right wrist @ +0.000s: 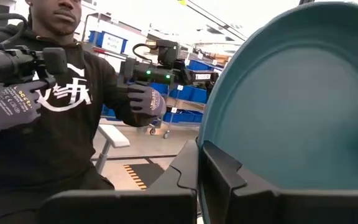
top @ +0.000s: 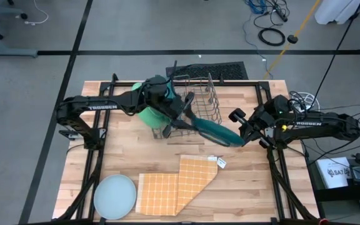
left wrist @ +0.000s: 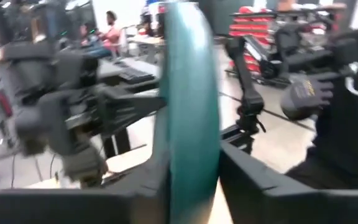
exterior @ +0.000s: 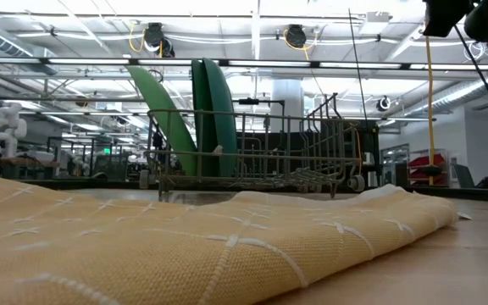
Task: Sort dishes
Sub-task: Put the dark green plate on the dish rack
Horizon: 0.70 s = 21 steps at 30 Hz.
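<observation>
Both arms meet mid-frame in the high view over one dish: a dark teal plate (top: 214,131), round and glossy, tilted on edge just right of the grey wire rack (top: 195,103), above the worktop (top: 261,187). The right gripper (top: 245,132) has its fingers clamped on the plate's right-hand rim; the right wrist view fills with the plate's smooth hollow face (right wrist: 291,106) rising from between those fingers. The left gripper (top: 186,111) reaches across the rack to the plate's other end, and the left wrist view shows the plate edge-on (left wrist: 188,106), a thin teal band running down between its two dark fingers, which stand on either side of it; whether they are gripping it, I cannot tell. The low view shows three green and teal plates (exterior: 206,114) standing upright in the rack, beyond the orange checked cloth (exterior: 185,246). Only the high view shows a pale blue plate (top: 114,195) lying flat at lower left, beside the cloth. The right wrist view also catches a person (right wrist: 67,99) in gloves beyond the table.
</observation>
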### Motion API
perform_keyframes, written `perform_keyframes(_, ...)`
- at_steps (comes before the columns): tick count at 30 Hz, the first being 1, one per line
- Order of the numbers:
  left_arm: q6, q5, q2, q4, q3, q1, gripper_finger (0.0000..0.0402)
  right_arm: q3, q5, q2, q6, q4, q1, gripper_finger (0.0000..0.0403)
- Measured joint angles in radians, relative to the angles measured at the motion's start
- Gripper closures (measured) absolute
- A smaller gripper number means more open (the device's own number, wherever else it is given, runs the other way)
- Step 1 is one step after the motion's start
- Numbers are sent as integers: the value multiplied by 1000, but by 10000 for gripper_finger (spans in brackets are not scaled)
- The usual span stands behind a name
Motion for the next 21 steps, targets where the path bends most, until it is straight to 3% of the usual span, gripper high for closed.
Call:
perform_keyframes(5,66,93,-3,-11,0,-26,379,2,14,-2,1,10,-1,396)
perform_keyframes(12,77,48,-9,-19,0,-38,380,4,102,-21,0,-1,-1,345)
perform_keyframes(21,79,-2,-62,-65,0,-36,380,11,187,-106,7,-42,-23,231)
